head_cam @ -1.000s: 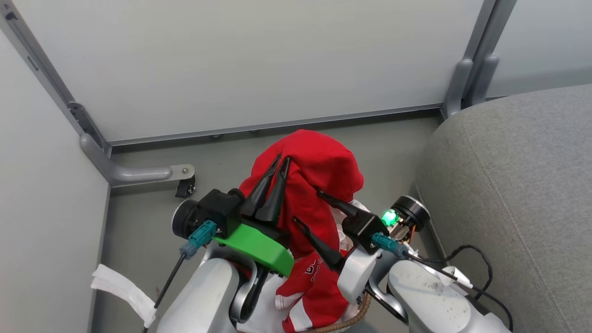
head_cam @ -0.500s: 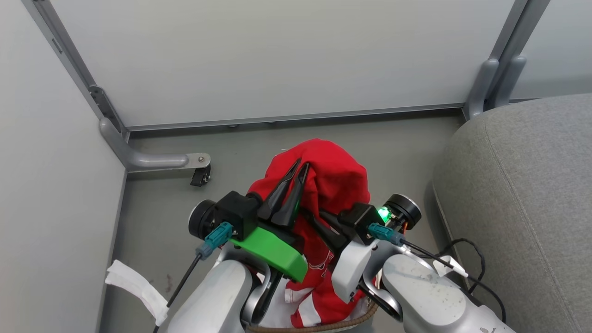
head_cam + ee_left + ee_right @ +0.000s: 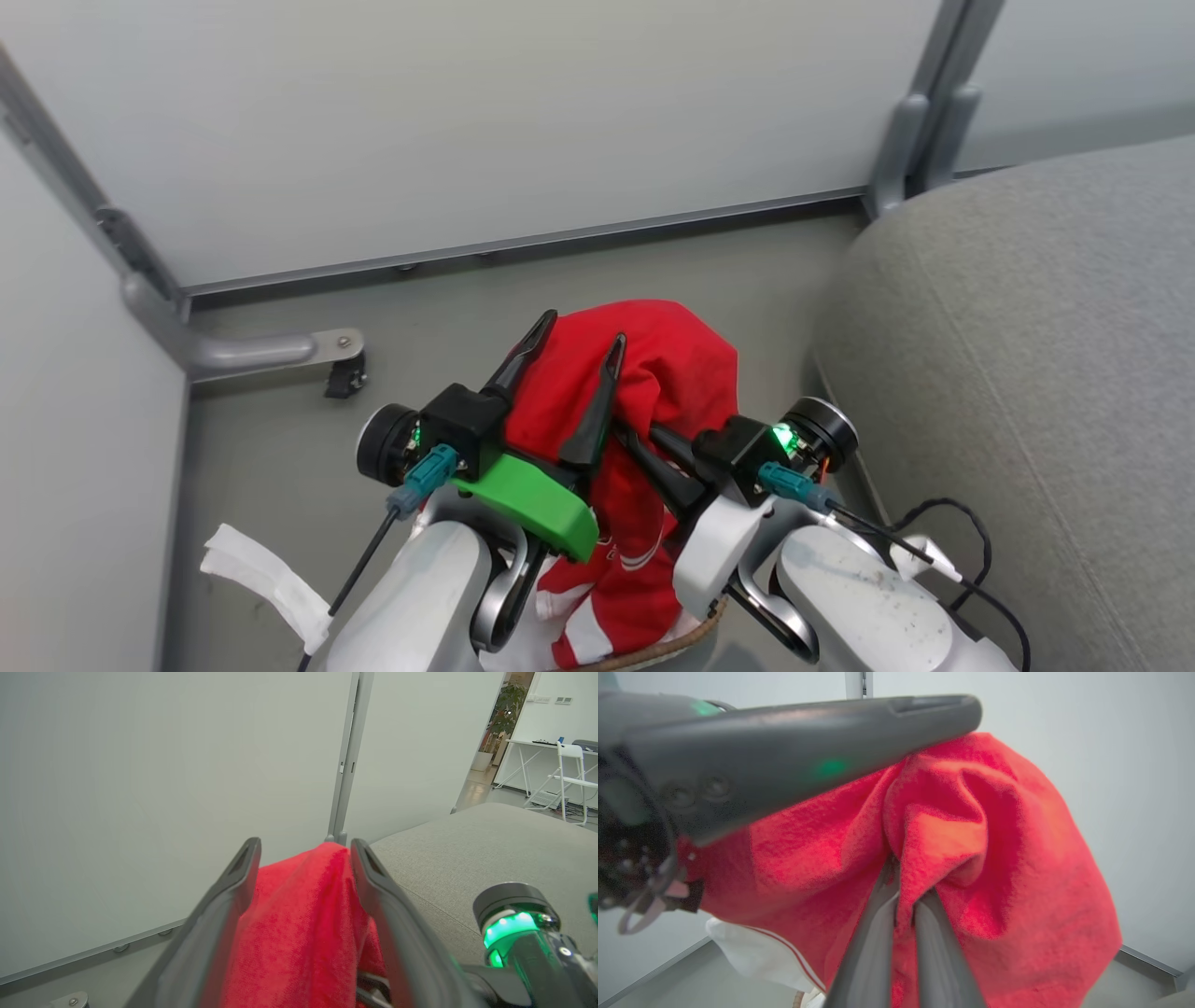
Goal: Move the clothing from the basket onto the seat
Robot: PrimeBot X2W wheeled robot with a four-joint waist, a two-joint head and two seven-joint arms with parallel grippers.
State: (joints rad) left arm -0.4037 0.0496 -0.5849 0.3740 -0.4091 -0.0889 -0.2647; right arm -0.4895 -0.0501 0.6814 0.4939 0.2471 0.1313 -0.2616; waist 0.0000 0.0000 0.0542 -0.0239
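The red clothing [image 3: 672, 373] hangs bunched in the air above the basket, of which a piece of brown woven rim [image 3: 653, 651] shows at the bottom. My left gripper [image 3: 583, 327] is open, its two fingers spread along the cloth, which lies loosely between them [image 3: 299, 914]. My right gripper [image 3: 639, 443] is shut on a fold of the clothing [image 3: 952, 835], its tips buried in the fabric [image 3: 908, 891]. White stripes and lettering show on the lower hanging part [image 3: 635, 560]. The grey seat [image 3: 1027, 373] lies to the right, apart from the cloth.
White partition walls stand close behind and to the left. A grey metal foot with a caster [image 3: 341, 373] rests on the floor at left. A white fabric strip [image 3: 261, 579] lies at lower left. Black cables [image 3: 952, 532] trail off my right arm beside the seat.
My left gripper has gone from shut to open on the cloth. My right gripper has shut on the clothing. The head camera has shifted.
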